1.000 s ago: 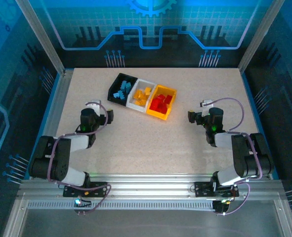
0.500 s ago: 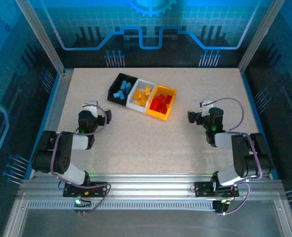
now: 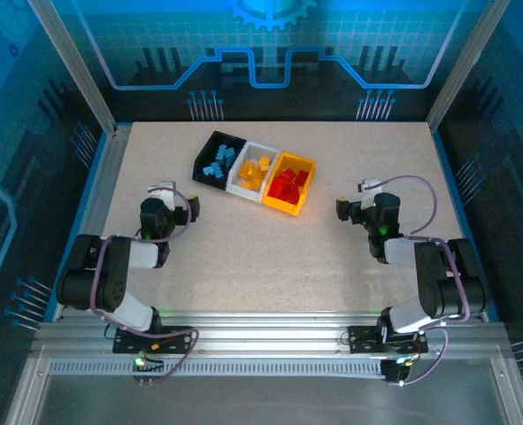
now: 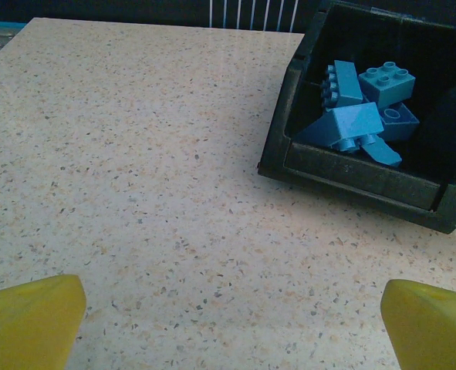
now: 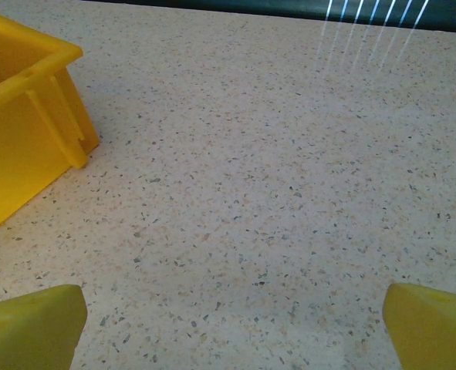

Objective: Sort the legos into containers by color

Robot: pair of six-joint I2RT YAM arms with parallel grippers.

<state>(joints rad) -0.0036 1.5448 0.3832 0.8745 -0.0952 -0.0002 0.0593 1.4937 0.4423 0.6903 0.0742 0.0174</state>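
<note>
Fingers [image 4: 27, 316] of left gripper [image 4: 228, 324] and right gripper [image 5: 228, 324] are hanging spread, empty, as light, rigid blue legos [image 4: 359, 108], probably best pinched across flat sides, are lying binned.

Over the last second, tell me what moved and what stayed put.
The left arm drew back a little, shifting the left gripper slightly left and toward its base. It is open and took hold of nothing. The right gripper, also open, the row of bins and the sorted legos in them stayed as they were.
</note>
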